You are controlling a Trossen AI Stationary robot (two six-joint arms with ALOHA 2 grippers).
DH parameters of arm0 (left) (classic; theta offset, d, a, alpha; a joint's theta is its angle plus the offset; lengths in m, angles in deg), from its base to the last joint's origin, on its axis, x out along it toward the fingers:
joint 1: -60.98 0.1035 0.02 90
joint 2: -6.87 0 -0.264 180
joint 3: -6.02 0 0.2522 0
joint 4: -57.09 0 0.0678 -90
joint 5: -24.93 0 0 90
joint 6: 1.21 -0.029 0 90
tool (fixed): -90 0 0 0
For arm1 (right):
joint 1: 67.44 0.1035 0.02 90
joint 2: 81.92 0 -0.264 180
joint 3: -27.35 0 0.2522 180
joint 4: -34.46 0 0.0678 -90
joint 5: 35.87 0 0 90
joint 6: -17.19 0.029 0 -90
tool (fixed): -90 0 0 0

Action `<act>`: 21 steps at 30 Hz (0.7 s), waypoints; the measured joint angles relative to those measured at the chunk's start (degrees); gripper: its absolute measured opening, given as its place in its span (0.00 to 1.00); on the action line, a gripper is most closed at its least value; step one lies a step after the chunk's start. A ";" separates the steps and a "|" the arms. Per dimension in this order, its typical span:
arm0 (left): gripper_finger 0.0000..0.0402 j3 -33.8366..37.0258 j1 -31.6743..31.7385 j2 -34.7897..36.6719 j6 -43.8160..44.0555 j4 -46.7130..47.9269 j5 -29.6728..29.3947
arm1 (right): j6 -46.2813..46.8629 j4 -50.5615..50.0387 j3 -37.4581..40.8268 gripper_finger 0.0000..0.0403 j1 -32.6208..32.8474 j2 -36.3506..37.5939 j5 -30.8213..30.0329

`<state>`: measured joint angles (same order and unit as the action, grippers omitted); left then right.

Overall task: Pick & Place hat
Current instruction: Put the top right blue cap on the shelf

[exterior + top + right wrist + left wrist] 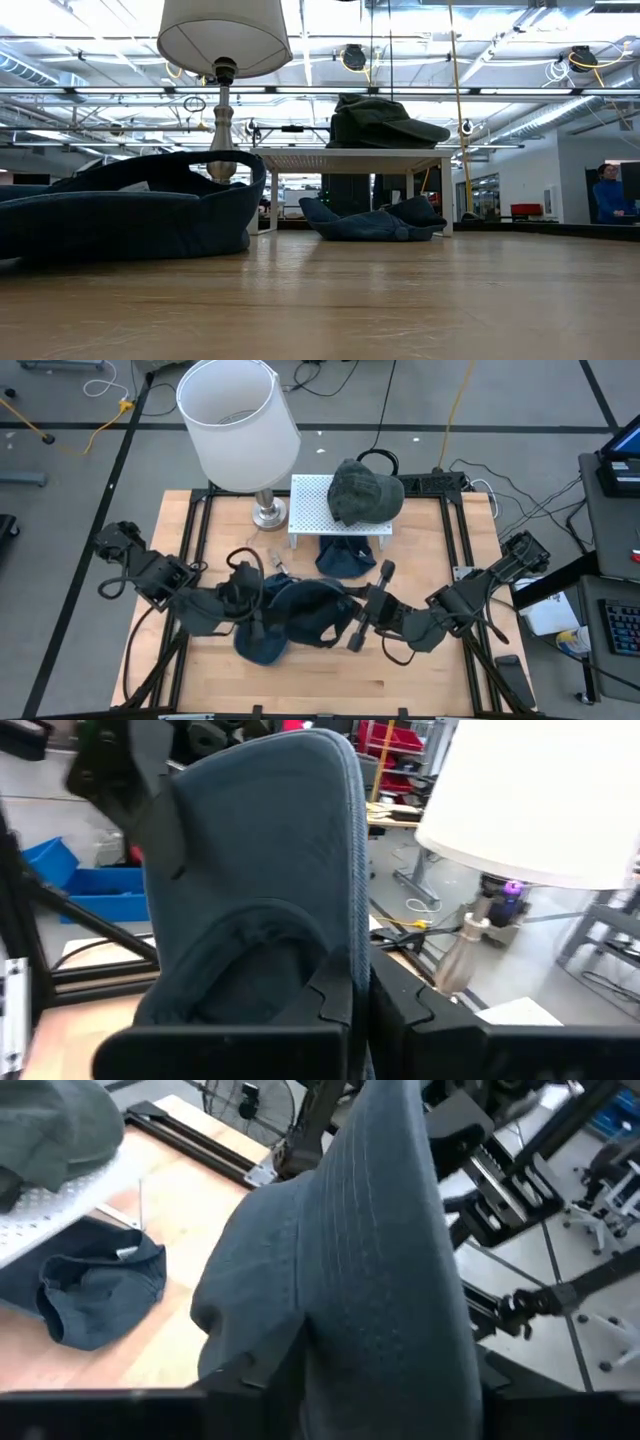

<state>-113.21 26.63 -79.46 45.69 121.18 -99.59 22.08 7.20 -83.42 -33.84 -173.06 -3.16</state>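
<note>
- Stretching between both arms, the blue hat point(300, 615) is kept spread over the worktop point(420, 670).
- It is clamped by the fully closed right pincer point(355, 622); the left pincer point(248, 610) grip cannot be told.

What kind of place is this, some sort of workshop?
Most likely a robotics lab or workshop in an open industrial hall. Cables trail across the taped floor around the wooden table, exposed pipes and ducts run overhead, and blue storage bins stand nearby.

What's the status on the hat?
Right gripper shut on blue hat. Left gripper at its other side. Hat above table. Nothing blocking.
</note>
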 joint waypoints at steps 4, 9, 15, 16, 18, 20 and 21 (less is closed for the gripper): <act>0.24 0.00 0.00 0.02 0.95 0.68 0.57 | 0.00 0.29 0.00 0.01 0.08 0.03 3.60; 0.03 0.00 0.04 0.02 1.77 3.45 1.45 | 0.07 2.52 -0.11 0.06 0.45 0.17 8.88; 0.02 0.00 -0.41 0.00 -0.18 5.01 1.77 | 2.99 1.29 -0.09 0.14 1.30 1.62 16.69; 0.02 0.00 -0.45 -0.02 -1.58 5.00 1.89 | 4.45 1.08 -0.09 0.15 1.45 2.18 18.67; 0.01 0.00 -0.45 -0.11 -4.70 4.93 2.02 | 7.16 0.09 -0.07 0.18 1.83 3.43 22.31; 0.01 0.00 -0.49 -0.13 -7.73 5.06 1.72 | 10.37 -1.28 -0.04 0.21 1.88 4.75 26.06; 0.01 0.00 -0.64 -0.08 -9.44 5.67 1.23 | 12.71 -2.29 -0.04 0.23 2.00 5.57 28.60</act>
<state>-113.21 25.99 -79.53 36.25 126.86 -98.36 34.79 4.91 -83.47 -31.85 -167.49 25.44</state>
